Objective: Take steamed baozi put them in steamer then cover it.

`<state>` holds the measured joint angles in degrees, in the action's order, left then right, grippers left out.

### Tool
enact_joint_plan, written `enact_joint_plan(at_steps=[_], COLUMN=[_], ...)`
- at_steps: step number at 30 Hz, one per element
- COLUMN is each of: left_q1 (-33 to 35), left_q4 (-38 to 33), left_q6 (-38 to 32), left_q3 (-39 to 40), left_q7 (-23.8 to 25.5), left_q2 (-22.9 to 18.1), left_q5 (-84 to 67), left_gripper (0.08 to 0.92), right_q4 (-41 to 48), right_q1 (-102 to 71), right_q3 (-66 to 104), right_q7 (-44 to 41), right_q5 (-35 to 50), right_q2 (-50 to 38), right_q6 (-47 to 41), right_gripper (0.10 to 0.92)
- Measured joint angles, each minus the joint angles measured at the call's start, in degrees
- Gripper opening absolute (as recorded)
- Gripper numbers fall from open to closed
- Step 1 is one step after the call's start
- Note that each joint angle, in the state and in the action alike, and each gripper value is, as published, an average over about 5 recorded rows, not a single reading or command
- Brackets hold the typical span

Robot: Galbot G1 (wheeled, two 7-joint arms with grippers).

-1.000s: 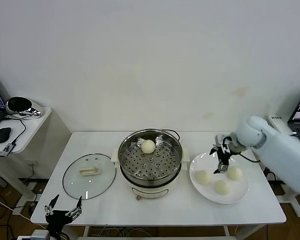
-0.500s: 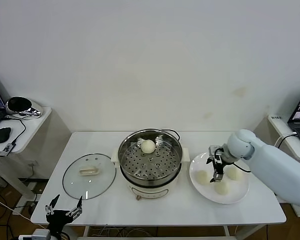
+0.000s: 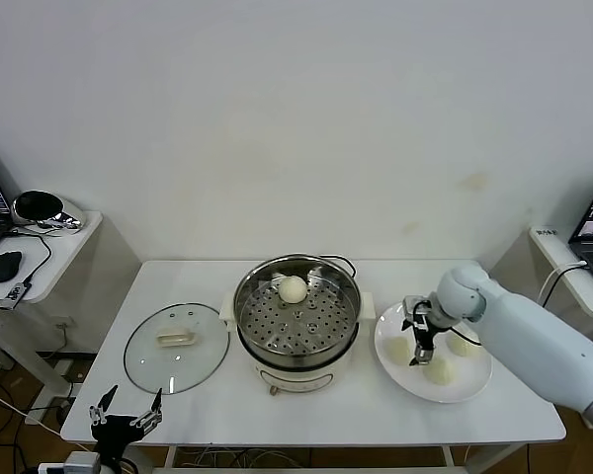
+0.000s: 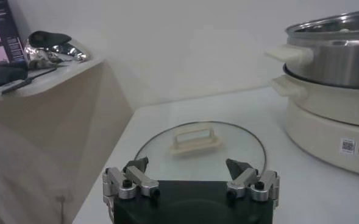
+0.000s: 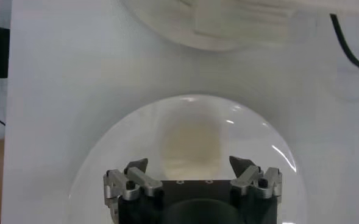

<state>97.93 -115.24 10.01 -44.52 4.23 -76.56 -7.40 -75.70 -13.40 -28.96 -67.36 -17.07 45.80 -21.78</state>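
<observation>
The steamer (image 3: 296,318) stands mid-table with one steamed baozi (image 3: 293,288) on its perforated tray. Three more baozi lie on a white plate (image 3: 474,380) to its right: one on the left (image 3: 398,348), one in front (image 3: 438,369), one on the right (image 3: 465,343). My right gripper (image 3: 416,344) hangs open just above the left one. In the right wrist view that baozi (image 5: 190,143) sits between the spread fingers of the gripper (image 5: 189,165). The cover (image 3: 176,346) lies flat left of the steamer. My left gripper (image 3: 126,419) is parked open at the table's front left corner, facing the cover (image 4: 200,143).
A side table (image 3: 49,259) with a mouse and a shiny object stands to the left. A black cable (image 5: 348,45) runs behind the steamer base (image 5: 228,24). Laptop screens show at both edges. The steamer (image 4: 331,91) rises to one side of the left gripper (image 4: 188,165).
My right gripper has moved left and lower across the plate, from between the buns to over the leftmost one. It stayed open. The left arm has not moved.
</observation>
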Motion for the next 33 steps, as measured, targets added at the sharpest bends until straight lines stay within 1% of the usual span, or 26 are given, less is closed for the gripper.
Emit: enact_joint_plan(at_steps=[16, 19, 26, 30, 33], left_q1=[0.03, 0.07, 0.15, 0.03, -0.20], left_q4=[0.52, 0.56, 0.85, 1.06, 1.16], left_q6=[-0.16, -0.20, -0.33, -0.38, -0.39], left_q3=[0.41, 0.53, 0.82, 1.06, 1.25], left_q7=[-0.03, -0.04, -0.09, -0.10, -0.10], left_q2=[-0.58, -0.66, -0.76, -0.81, -0.83], left_q5=[0.22, 0.34, 0.56, 0.71, 0.78], left_gripper=[0.823, 0.823, 0.823, 0.823, 0.823], right_q4=[3.32, 3.62, 3.91, 3.73, 3.25], right_q1=[-0.46, -0.44, -0.43, -0.19, 0.39], right_q3=[0.40, 0.38, 0.46, 0.50, 0.22], right_q7=[0.31, 0.38, 0.29, 0.20, -0.11], right_q5=[-1.51, -1.48, -1.40, -0.90, -0.22], right_q2=[2.52, 2.61, 2.60, 2.26, 1.70], right_q6=[0.64, 0.64, 0.54, 0.13, -0.18], right_gripper=[0.822, 0.782, 0.622, 0.581, 0.575])
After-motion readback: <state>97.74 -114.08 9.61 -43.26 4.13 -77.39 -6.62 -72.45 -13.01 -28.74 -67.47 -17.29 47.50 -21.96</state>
